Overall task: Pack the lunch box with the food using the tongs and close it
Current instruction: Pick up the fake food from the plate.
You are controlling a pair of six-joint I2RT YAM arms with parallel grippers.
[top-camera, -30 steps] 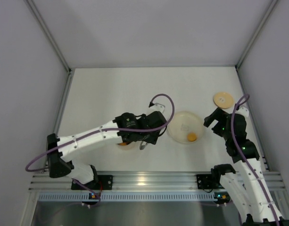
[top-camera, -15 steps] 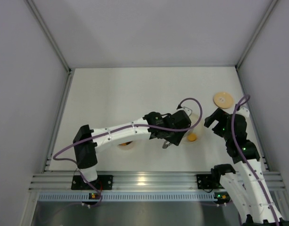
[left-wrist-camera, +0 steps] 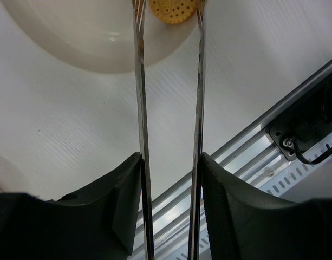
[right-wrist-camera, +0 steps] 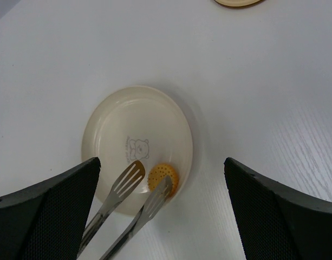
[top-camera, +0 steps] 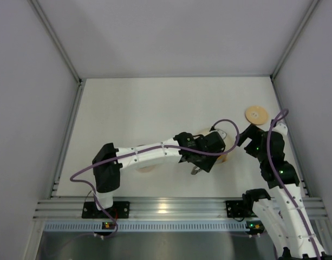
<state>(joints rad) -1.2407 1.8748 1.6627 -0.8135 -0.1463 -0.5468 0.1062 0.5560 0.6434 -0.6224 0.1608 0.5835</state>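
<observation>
My left gripper (left-wrist-camera: 170,157) is shut on the tongs (left-wrist-camera: 140,108), one black finger pressed against each thin metal arm. In the top view the left gripper (top-camera: 201,158) hangs over the near edge of the pale plate (top-camera: 209,135). The tongs' slotted tips (right-wrist-camera: 128,181) stand apart on either side of a round orange biscuit (right-wrist-camera: 163,176), the one piece of food on the plate (right-wrist-camera: 128,119). The biscuit (left-wrist-camera: 174,8) shows between the arms. The lunch box (top-camera: 146,168) is mostly hidden under the left arm. Its wooden lid (top-camera: 256,114) lies at the far right. My right gripper (right-wrist-camera: 161,165) is open and holds nothing.
The right gripper (top-camera: 246,138) hovers just right of the plate, close to the left wrist. The aluminium rail (top-camera: 171,206) runs along the near table edge. Grey walls enclose the table at the left, back and right.
The left arm has swung right with the tongs, from over the lunch box to the plate, and the tips now straddle the biscuit. The right arm has not moved.
</observation>
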